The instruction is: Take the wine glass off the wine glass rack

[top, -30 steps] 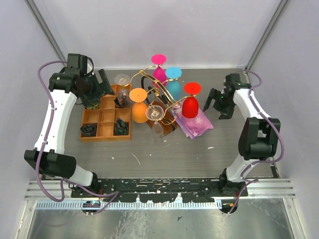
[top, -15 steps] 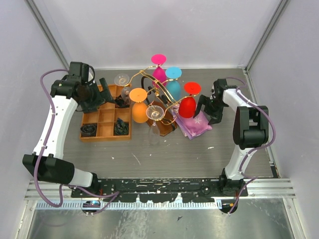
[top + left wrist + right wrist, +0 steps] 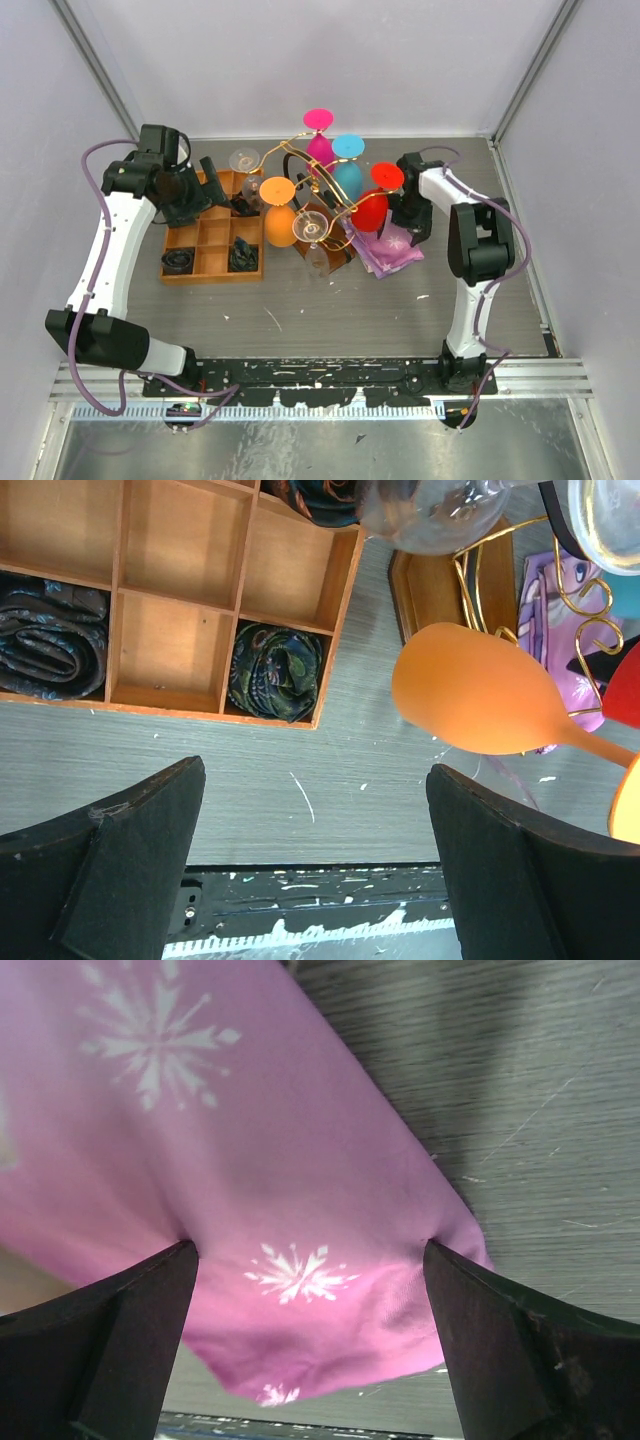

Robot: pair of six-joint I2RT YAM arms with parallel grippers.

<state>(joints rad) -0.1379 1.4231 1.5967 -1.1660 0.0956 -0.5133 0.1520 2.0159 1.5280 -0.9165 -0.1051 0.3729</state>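
Note:
The wine glass rack (image 3: 322, 192) is gold curly wire on a dark wooden base (image 3: 432, 588), in the middle of the table. Several wine glasses hang on it upside down: pink (image 3: 319, 137), blue (image 3: 347, 172), red (image 3: 371, 208), orange (image 3: 279, 222) and a clear one (image 3: 310, 232). My right gripper (image 3: 408, 218) is open just right of the red glass, over a pink snowflake cloth (image 3: 250, 1160); its fingers hold nothing (image 3: 310, 1252). My left gripper (image 3: 200, 182) is open above the wooden tray, left of the rack. The orange glass (image 3: 485, 702) shows beyond its empty fingers (image 3: 315, 770).
A compartmented wooden tray (image 3: 200, 262) with dark rolled cloths (image 3: 275, 670) lies left of the rack. Another clear glass (image 3: 243, 160) hangs at the rack's back left. The pink cloth (image 3: 392, 250) lies under the rack's right side. Walls close in behind and at both sides.
My right arm has swung left from the table's right side to beside the red glass, whose bowl has shifted slightly left. My left gripper shifted a little, then stayed still.

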